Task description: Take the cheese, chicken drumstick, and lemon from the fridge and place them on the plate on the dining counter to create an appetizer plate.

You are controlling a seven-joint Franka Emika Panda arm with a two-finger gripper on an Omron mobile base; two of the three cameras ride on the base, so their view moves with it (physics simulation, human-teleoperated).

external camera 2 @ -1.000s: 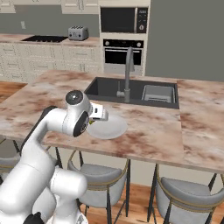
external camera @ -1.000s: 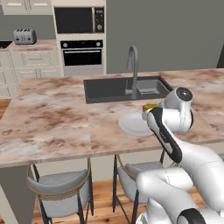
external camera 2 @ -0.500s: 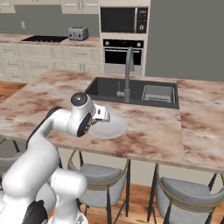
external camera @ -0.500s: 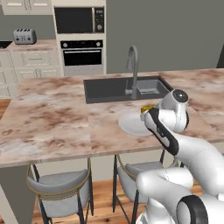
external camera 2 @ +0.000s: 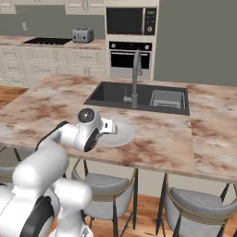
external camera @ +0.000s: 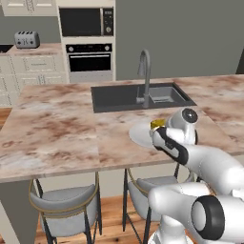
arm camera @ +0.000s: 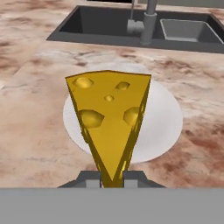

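My jaws are clamped on the yellow wedge of holed cheese (arm camera: 109,127); thin end down between my tips, broad end pointing away from me. In the left base view the cheese (external camera: 157,125) shows as a small yellow block at my wrist's front end, over the far edge of the plate.

Round flat pale grey-white plate (arm camera: 164,127) sits directly behind and under the cheese in the hand view, on the beige-and-brown marbled stone bench (external camera: 62,133). Plate (external camera: 139,135) is bare, nothing lying on it. From the right base view the plate (external camera 2: 121,135) is just past my hand, near the front edge of the bench (external camera 2: 157,139). Cannot tell whether the cheese touches the plate or hangs just above it.

Beyond the plate: dark inset sink (arm camera: 96,27) with a grey curved faucet (external camera: 144,74) at its middle; a lighter grey basin insert (external camera 2: 167,98) on the right side of the sink.

Grey stools (external camera: 64,209) are tucked under the bench's near edge, wood floor below.

Far wall: white cabinets (external camera 2: 41,65), a silver toaster (external camera: 26,39) on the back worktop, built-in black oven (external camera: 90,60) with a black microwave (external camera: 85,21) above it.
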